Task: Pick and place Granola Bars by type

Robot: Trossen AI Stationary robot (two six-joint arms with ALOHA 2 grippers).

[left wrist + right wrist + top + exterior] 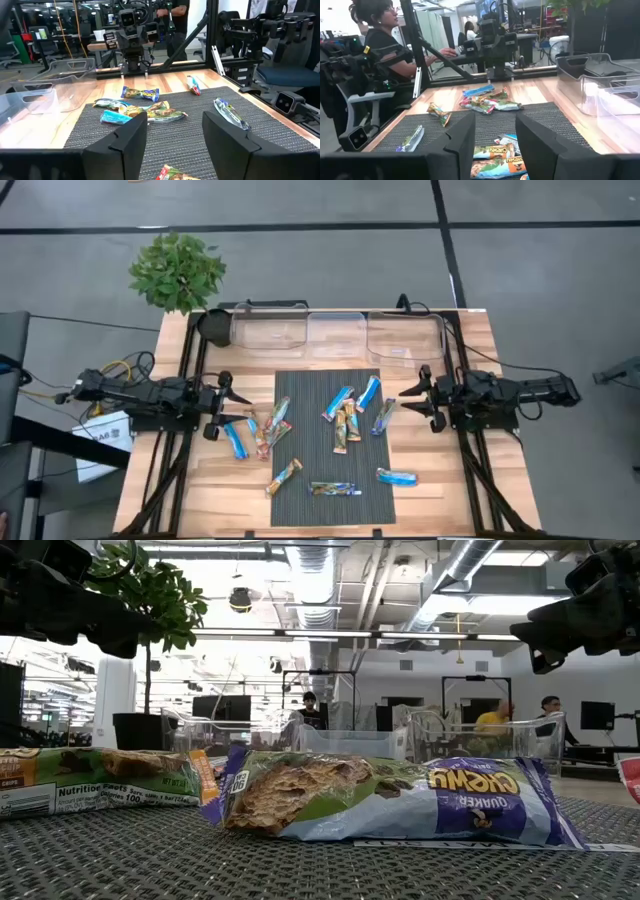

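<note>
The left gripper (232,393) hovers over the table's (430,470) left edge, jaws parted and holding nothing. Just beside it, a cluster of Granola Bars (262,428) lies across the left edge of the dark mat (300,505), with one bright blue bar (236,440) on bare wood. More bars sit mid-mat and along its front edge. Three clear bins (338,336) line the table's back edge. The right gripper (417,401) hangs over the right edge, fingers spread and empty, near a blue bar (384,416) at the mat's right edge.
</note>
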